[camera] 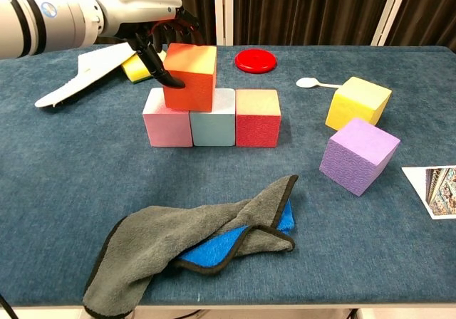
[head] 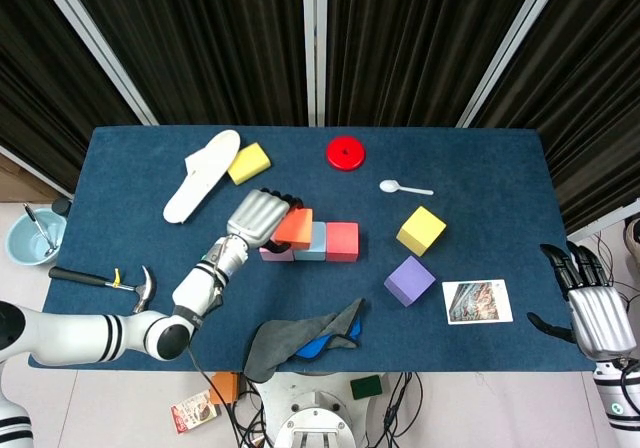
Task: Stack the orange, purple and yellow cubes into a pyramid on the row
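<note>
My left hand (head: 258, 216) (camera: 160, 45) grips the orange cube (head: 295, 227) (camera: 190, 77) from its left side. The cube sits over the seam between the pink cube (camera: 168, 117) and the light blue cube (camera: 213, 119) of the row, slightly tilted; I cannot tell whether it rests on them. The red cube (camera: 258, 117) ends the row on the right. The yellow cube (head: 421, 230) (camera: 358, 102) and the purple cube (head: 409, 280) (camera: 358, 155) lie apart to the right. My right hand (head: 592, 308) hangs open past the table's right edge.
A grey cloth over a blue one (camera: 206, 244) lies in front of the row. Behind are a white insole (head: 203, 174), a yellow sponge (head: 249, 163), a red disc (head: 345, 153) and a white spoon (head: 404, 188). A photo card (head: 477, 301) lies front right and a hammer (head: 105, 281) front left.
</note>
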